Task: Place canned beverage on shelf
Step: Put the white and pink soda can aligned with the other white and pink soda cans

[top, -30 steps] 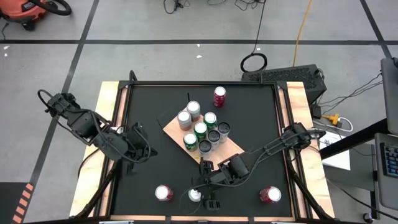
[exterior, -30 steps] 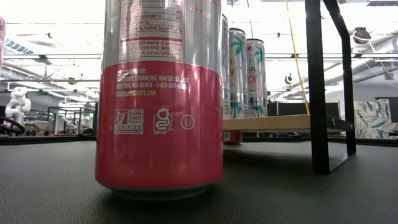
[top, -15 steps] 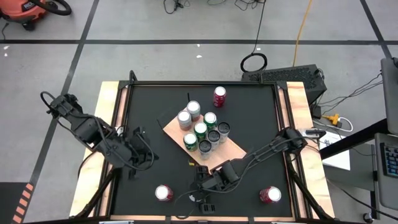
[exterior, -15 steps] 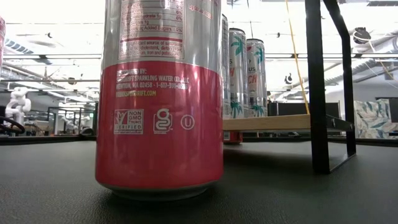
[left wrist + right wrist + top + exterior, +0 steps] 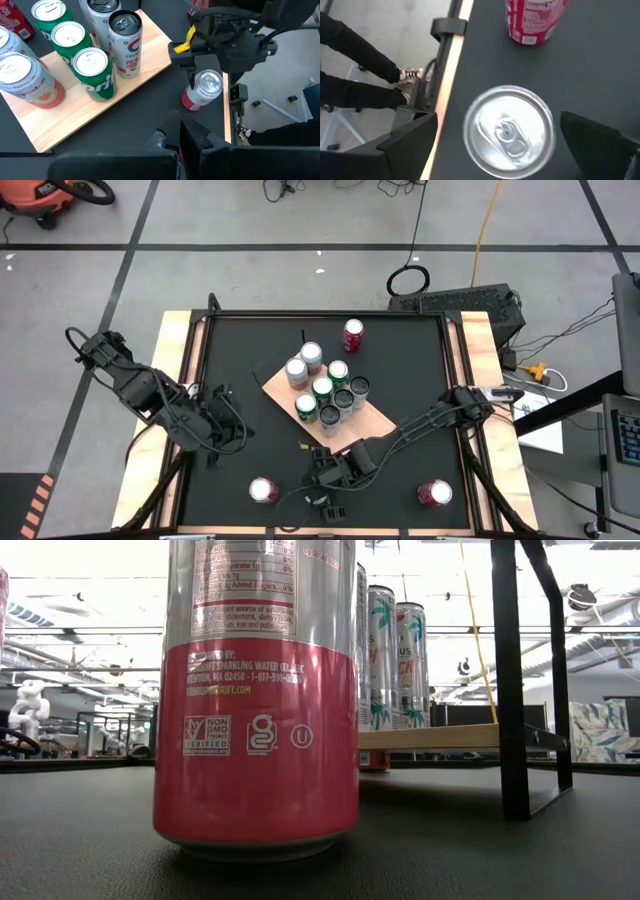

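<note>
- High view shows you the right gripper [image 5: 318, 492] reaching low toward the table's near edge, its arm stretched from the right rail across the black table [image 5: 410, 370], wrist bent down over a can.
- Your right fingers [image 5: 405, 145] stand wide apart with the silver-topped can [image 5: 508, 131] between them, seen from above; no finger touches its sides.
- Your left gripper [image 5: 178, 137] waits over the left part of the table, fingers pressed together and holding nothing, aimed toward the shelf and the right arm.
- From the left wrist you see the same can [image 5: 204, 90] upright on the table under the right gripper, just beyond your closed fingertips.
- In the high view that can is hidden under the right gripper, so you cannot make it out there.
- The low view is mostly blocked by one red can [image 5: 258, 700] close to the lens; neither gripper shows in it.
- The shelf [image 5: 375, 418] lies at an angle mid-table, well behind the right fingers, with eight cans crowded on its far end and the near end bare.
- Other cans stand loose: one red-topped [image 5: 264, 490] beside the right gripper, one [image 5: 434, 493] near the right corner, one [image 5: 353, 333] beyond the shelf.
- Past the right fingers another red can [image 5: 535, 20] stands apart from the targeted one.
- A person's legs and shoes [image 5: 412, 75] show off the table edge.
</note>
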Controlling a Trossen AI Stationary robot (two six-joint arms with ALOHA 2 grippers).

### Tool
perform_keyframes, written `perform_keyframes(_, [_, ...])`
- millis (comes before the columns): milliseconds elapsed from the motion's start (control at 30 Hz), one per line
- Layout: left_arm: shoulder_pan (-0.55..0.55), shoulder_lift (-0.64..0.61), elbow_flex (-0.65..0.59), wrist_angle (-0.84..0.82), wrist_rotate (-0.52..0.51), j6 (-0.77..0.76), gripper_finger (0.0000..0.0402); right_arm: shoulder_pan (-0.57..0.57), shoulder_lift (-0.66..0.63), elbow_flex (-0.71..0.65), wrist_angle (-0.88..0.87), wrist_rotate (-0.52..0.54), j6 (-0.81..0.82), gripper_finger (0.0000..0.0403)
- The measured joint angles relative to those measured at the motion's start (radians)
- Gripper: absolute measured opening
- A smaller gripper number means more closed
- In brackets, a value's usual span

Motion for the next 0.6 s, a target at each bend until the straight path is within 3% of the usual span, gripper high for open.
perform_keyframes(600, [0.0,0.0,0.0,-0.005,-0.031,0.0,0.0005,-0.02,0.05,0.0,0.013,-0.054,-0.066,0.0392])
